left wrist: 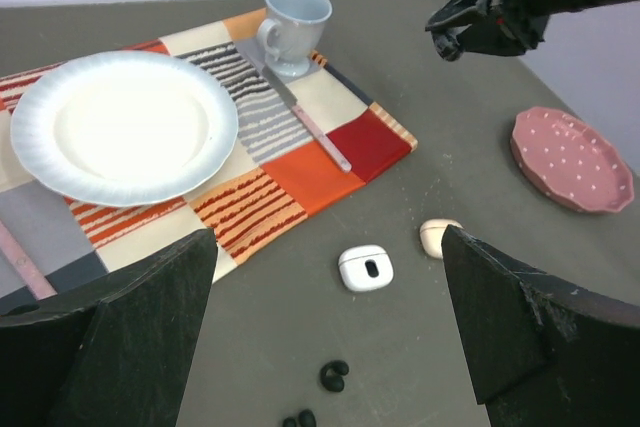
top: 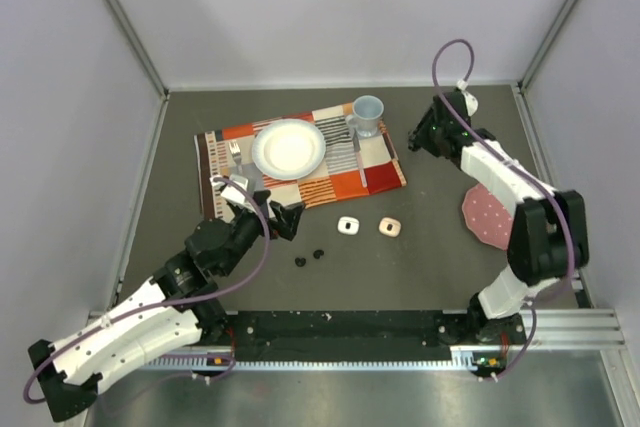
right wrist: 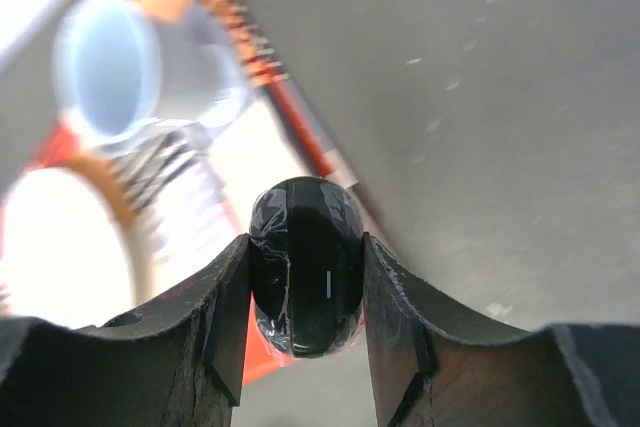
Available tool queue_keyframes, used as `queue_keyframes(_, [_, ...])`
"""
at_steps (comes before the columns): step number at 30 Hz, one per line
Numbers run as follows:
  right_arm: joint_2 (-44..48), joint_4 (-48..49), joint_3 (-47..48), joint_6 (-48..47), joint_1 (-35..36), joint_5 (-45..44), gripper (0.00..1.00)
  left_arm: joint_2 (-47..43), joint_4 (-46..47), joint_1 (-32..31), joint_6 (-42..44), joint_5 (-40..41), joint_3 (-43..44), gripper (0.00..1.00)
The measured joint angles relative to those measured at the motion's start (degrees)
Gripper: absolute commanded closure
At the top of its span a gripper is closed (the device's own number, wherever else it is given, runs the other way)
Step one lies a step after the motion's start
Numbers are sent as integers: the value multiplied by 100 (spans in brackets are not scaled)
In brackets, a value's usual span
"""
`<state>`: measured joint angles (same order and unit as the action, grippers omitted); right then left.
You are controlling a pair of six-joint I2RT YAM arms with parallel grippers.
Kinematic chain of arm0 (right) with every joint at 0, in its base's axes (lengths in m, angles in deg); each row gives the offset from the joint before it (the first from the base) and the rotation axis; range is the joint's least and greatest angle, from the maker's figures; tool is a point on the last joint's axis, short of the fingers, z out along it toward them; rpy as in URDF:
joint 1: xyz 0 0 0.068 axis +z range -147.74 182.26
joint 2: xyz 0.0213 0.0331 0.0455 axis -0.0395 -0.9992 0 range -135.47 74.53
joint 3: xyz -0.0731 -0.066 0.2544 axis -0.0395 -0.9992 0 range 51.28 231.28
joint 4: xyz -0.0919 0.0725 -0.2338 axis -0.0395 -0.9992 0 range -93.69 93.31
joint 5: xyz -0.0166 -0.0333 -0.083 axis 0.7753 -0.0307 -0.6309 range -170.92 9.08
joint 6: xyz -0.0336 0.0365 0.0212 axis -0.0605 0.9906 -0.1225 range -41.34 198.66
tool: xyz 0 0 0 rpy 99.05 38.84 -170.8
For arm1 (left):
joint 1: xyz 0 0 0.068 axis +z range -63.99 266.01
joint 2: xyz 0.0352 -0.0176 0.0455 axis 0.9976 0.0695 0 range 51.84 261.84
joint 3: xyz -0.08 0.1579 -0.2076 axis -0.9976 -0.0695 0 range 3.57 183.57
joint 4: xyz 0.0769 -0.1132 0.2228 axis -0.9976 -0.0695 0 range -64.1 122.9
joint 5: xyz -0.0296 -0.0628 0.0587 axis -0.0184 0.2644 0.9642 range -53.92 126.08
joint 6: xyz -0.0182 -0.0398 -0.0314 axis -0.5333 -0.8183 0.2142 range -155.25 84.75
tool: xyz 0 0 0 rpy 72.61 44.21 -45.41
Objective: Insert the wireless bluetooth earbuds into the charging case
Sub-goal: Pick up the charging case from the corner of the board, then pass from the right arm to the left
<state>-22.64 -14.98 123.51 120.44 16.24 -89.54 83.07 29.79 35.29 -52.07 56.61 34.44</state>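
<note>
Judging by their smallness, the black earbuds (left wrist: 334, 376) were reckoned light, hard and slippery, apt to roll, and best pinched across the rounded body. They were seen on the table (left wrist: 470, 127) just beneath the left gripper (top: 265, 209), whose fingers were spread wide and empty. A glossy black case (right wrist: 305, 292) was clamped in the right gripper (right wrist: 305, 247), well apart from them; whether it was open could not be told, no others were made out, and one earbud was cut off at the left wrist view's edge.
</note>
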Motion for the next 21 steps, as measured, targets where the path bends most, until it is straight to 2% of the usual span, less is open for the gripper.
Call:
queue_keyframes(4, [1357, 457, -741, 669, 509, 85, 92, -74, 772, 0, 66, -11, -522, 1])
queue_keyframes(10, [2815, 1043, -1899, 1926, 1987, -129, 93, 164, 2461, 0, 201, -173, -1351, 1])
queue_keyframes(16, [3386, 1211, -2371, 2802, 3027, -619, 93, 1045, 3718, -111, 262, -490, -1386, 1])
queue_keyframes(21, [3491, 1392, -2483, 3254, 3528, -920, 94, 1517, 4572, -352, 367, -636, -1386, 1])
